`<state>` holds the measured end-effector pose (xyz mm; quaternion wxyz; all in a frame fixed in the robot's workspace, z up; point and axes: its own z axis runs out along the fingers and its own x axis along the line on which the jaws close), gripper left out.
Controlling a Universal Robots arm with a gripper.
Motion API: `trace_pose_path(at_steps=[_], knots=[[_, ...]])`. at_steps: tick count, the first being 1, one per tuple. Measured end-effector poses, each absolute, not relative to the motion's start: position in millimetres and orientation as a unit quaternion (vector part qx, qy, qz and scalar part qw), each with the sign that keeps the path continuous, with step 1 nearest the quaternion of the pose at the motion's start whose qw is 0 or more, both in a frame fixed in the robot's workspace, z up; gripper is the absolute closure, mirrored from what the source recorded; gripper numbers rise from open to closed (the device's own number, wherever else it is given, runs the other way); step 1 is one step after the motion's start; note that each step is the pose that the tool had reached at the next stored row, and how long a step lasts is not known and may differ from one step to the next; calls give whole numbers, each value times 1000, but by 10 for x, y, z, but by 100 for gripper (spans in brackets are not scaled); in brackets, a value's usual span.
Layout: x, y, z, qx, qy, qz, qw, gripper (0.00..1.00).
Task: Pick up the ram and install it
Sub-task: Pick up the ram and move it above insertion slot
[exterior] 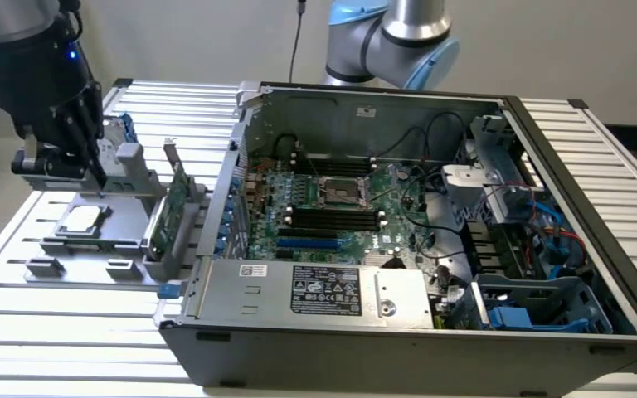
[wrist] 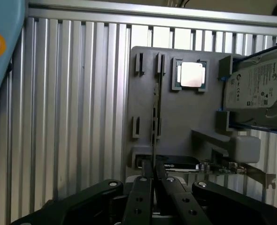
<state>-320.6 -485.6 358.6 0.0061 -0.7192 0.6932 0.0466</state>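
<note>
Bench (exterior: 64, 332) of ribbed metal carries an open computer case (exterior: 407, 342) lying on its side, the motherboard (exterior: 335, 211) facing up inside it and a grey power supply (exterior: 318, 290) along the near wall. Just beside the case, on the exterior view's left, sits a grey tray (exterior: 75, 259). A square silver processor (exterior: 83, 220) lies flat in it, and a green expansion card (exterior: 163, 217) stands upright at the tray's edge nearest the case. The black gripper (exterior: 89, 178) hangs over the far part of this tray (its tips are well above the tray's grey blocks). From this side I cannot tell how the jaws stand.

Seen from the wrist, the ram (wrist: 156, 108) hangs on edge from the gripper, above the tray (wrist: 185, 122) and its narrow slots, so it reads as one thin dark line. The processor (wrist: 191, 75) lies just beside its far end, and a hard drive (wrist: 253, 89) in a blue carrier sits past that. The expansion card (wrist: 218, 167) lies near the ram's near end. The gripper (wrist: 153, 180) is at that near end, jaws drawn narrow, with one of the fingers (wrist: 143, 187) on each side of the ram and closed against it. The ram is out of its slots.
</note>
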Motion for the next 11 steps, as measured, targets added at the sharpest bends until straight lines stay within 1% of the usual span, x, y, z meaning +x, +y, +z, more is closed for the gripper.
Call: trace_pose_path(at_steps=[5,11], knots=[[-3040,-4857,3786,-723,689,50,9,86],[-2798,-4857,3832,-726,685,56,14,86]])
